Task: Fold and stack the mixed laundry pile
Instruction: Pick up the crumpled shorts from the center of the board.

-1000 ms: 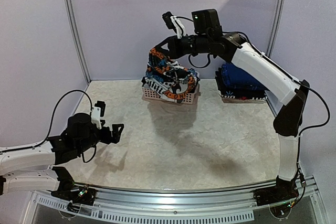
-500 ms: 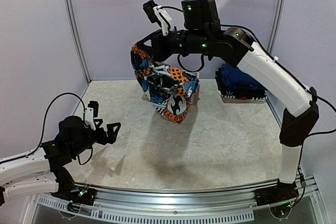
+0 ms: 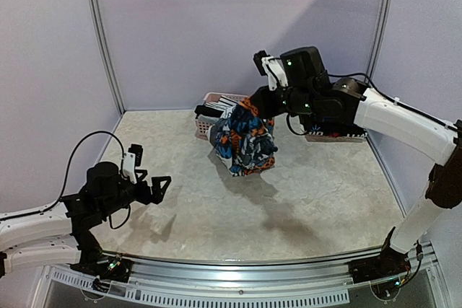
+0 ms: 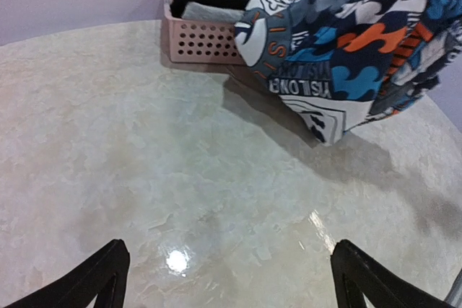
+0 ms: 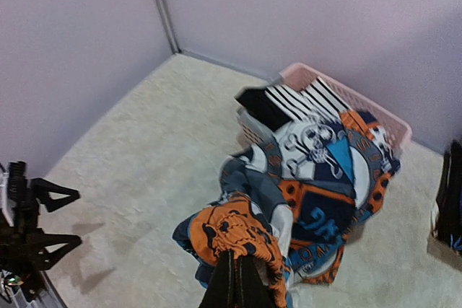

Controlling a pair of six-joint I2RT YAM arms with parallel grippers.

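Observation:
My right gripper (image 3: 254,103) is shut on the orange-blue-black-white patterned garment (image 3: 245,142), which hangs bunched above the table in front of the pink basket (image 3: 205,129). In the right wrist view the shut fingertips (image 5: 239,265) pinch an orange gathered edge, and the rest of the garment (image 5: 325,185) droops below. Black-and-white striped pieces (image 5: 297,97) of the laundry pile lie in the basket (image 5: 375,110). My left gripper (image 3: 162,185) stands open and holds nothing, low over the near-left table. In its own view the patterned garment (image 4: 346,48) hangs well ahead of the left gripper (image 4: 231,286).
A folded stack of dark and navy clothes (image 3: 339,133) sits at the back right by the wall, partly behind my right arm. Pale walls close the table at back and sides. The basket (image 4: 206,41) holds black and grey cloth.
My right arm has come down and toward the near right with the patterned garment, from high over the basket to a lower spot in front of it. The left arm has barely shifted.

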